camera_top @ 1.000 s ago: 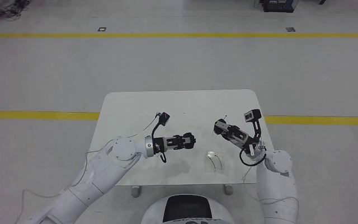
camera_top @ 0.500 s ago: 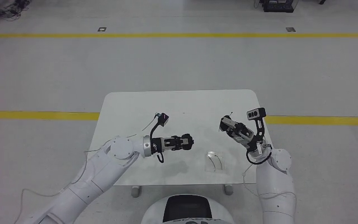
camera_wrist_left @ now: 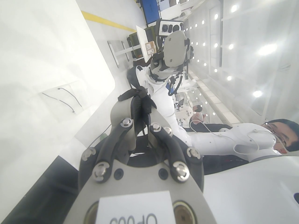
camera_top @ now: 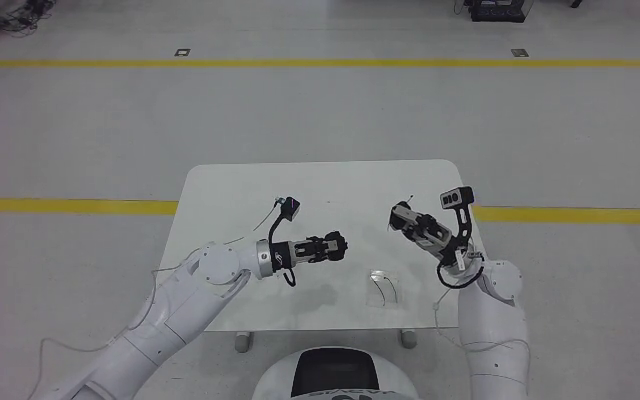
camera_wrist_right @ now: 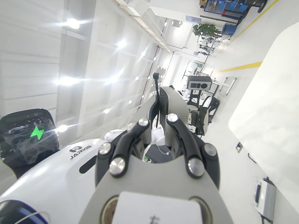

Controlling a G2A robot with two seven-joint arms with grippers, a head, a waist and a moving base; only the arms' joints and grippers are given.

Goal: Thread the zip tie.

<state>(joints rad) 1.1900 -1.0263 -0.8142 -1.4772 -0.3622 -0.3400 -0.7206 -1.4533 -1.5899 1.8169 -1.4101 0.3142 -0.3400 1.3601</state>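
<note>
1. The right tool [camera_wrist_right: 157, 100] is pinched narrow on the zip tie [camera_wrist_right: 156, 78]. The black strap runs up between its pads, and the square head stands just past its tips, free in the air.
2. The left tool [camera_wrist_left: 139, 108] is also closed narrow, with a dark strip [camera_wrist_left: 139, 93] poking out beyond its tips. I cannot tell whether that is a tie end or loose pad covering. Settle this first, since threading needs a free tail to meet the head.
3. Both tools hang above the counter [camera_top: 230, 190], well apart, with their tips turned roughly toward each other. I read this as the lining-up step, with nothing yet inserted.
4. To do it well, bring the tools together slowly along the line joining their tips. Turn one wrist so the tail meets the head's slot squarely, not at a slant.
5. Keep the right tool's grip close under the head, as a long free stub would likely bend away on contact.
6. The slot is too small to make out, so expect fine corrections and rely on the wrist views when closing in.
7. A clear bag [camera_top: 383, 286] of spare ties lies on the counter below and between the tools, nearer the right one. Stay above it.
</note>
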